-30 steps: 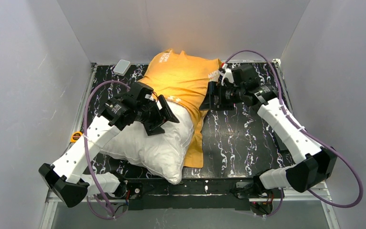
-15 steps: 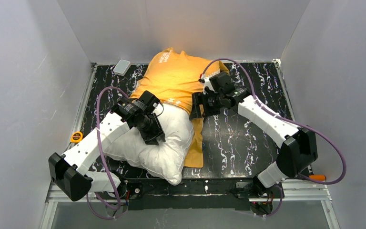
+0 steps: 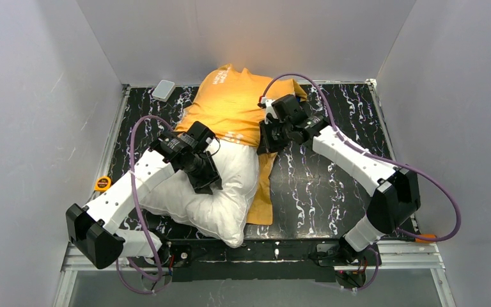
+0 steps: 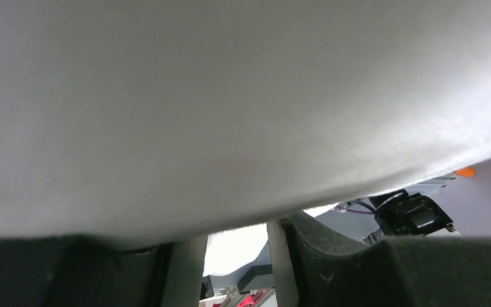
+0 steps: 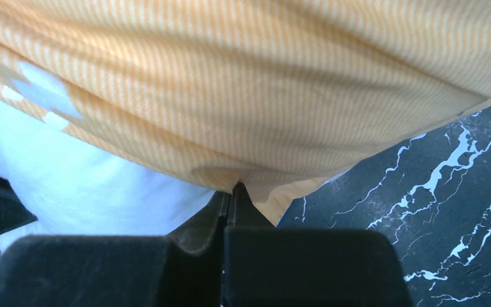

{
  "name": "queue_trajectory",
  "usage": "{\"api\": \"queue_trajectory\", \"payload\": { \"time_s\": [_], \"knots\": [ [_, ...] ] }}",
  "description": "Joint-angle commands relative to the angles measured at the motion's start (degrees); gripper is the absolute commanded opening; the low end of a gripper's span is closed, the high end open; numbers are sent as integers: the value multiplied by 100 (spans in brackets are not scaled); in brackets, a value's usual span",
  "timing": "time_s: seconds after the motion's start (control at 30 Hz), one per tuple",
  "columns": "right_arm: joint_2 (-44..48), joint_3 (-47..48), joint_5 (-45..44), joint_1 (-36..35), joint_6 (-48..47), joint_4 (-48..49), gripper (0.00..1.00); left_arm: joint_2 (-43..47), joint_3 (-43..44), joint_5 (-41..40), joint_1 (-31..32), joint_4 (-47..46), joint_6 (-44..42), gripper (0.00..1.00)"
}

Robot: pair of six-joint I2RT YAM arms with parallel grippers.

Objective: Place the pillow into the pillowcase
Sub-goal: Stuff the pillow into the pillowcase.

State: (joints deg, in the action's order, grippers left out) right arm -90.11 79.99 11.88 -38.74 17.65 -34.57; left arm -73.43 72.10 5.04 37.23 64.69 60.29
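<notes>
Right fingers [image 5: 212, 216] clenched on pillowcase [image 3: 230, 105] edge | left fingers [image 4: 332, 252] at pillow [image 3: 220, 204], grip unclear | pillow lengthwise near-to-far

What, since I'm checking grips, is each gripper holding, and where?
Right gripper pinches the pillowcase by its near edge. Left gripper presses into the pillow; whether it grips cannot be told.
</notes>
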Motion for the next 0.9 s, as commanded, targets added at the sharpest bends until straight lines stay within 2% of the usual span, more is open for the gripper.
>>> {"api": "queue_trajectory", "payload": {
  "time_s": [0.0, 0.13, 0.2, 0.3, 0.4, 0.57, 0.7, 0.83, 0.87],
  "knots": [
    [439, 423, 330, -8, -480, -325, 1, -132, 31, -156, -6, 192, -99, 36],
    [828, 334, 1694, -75, -781, -613, 1, -429, 99, -69, -6, -136, -73, 33],
    [992, 246, 2306, -198, -823, -730, 1, -651, 126, 60, -6, -357, -47, 26],
    [1236, 122, 2858, -495, -599, -616, 1, -1024, 187, 313, -6, -698, 21, 8],
    [1158, 45, 3099, -910, -371, -462, 1, -1344, 254, 546, -8, -1171, 78, 1],
    [791, -522, 3309, -1601, 238, 500, 1, -1894, 1028, 503, -10, -1350, -150, 0],
    [495, -731, 3154, -1712, 769, 1394, 1, -2072, 1668, 407, -6, -1276, -287, 0],
    [391, -401, 2481, -1505, 913, 1187, 1, -1815, 1789, 155, -6, -506, -505, 1],
    [412, -341, 2416, -1421, 902, 1132, 1, -1599, 1757, -19, -7, -226, -582, 7]
  ]
}}
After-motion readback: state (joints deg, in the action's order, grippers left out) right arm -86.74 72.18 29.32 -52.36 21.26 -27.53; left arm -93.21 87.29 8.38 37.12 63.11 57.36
